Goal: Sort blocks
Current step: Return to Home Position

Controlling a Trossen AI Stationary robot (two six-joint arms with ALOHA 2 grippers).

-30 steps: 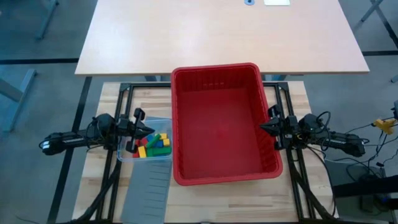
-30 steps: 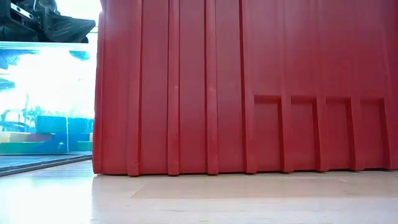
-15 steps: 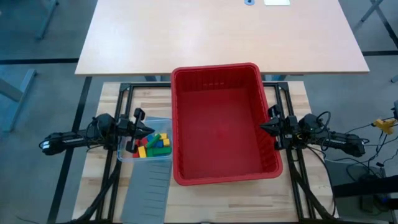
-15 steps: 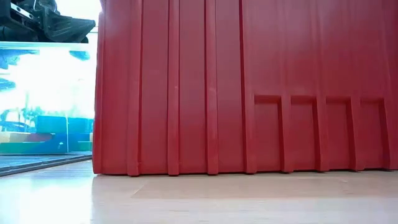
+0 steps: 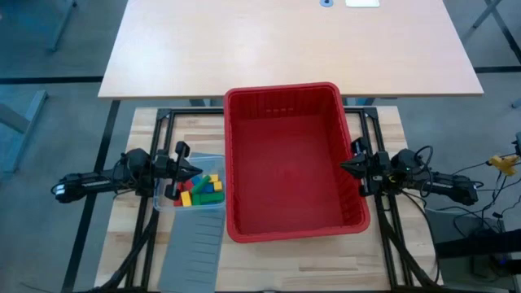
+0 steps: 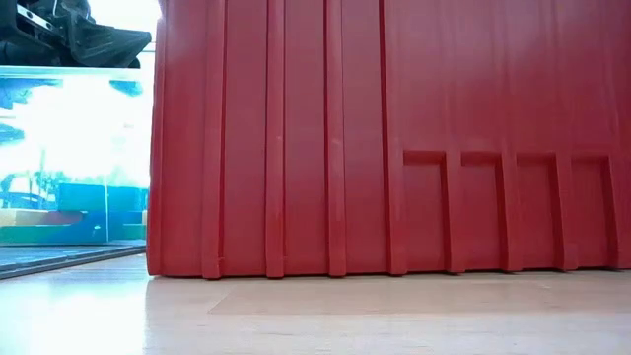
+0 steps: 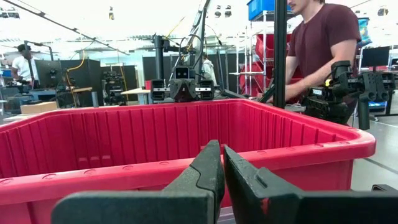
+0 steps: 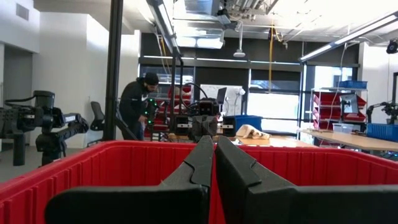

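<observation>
A: Where are the blocks?
B: The blocks [image 5: 201, 188], red, yellow, green and blue, lie heaped in the clear tub [image 5: 167, 205], mostly at its side nearest the red bin [image 5: 285, 163]. The low view shows them through the tub wall, on its floor.
A: And the tub?
B: Just left of the bin on the table [image 5: 122, 220], with a grey slotted panel [image 5: 191, 252] at its near edge.
A: The left gripper?
B: The left gripper [image 5: 197, 172] hangs over the tub, above the blocks, pointing at the bin. Its fingers are together and grip nothing.
A: The right one?
B: The right gripper [image 5: 342, 167] sits at the bin's right rim, pointing inward, fingers likewise closed on nothing.
A: Anyone about?
B: A person [image 7: 323, 43] stands beyond the bin in the left wrist view.
</observation>
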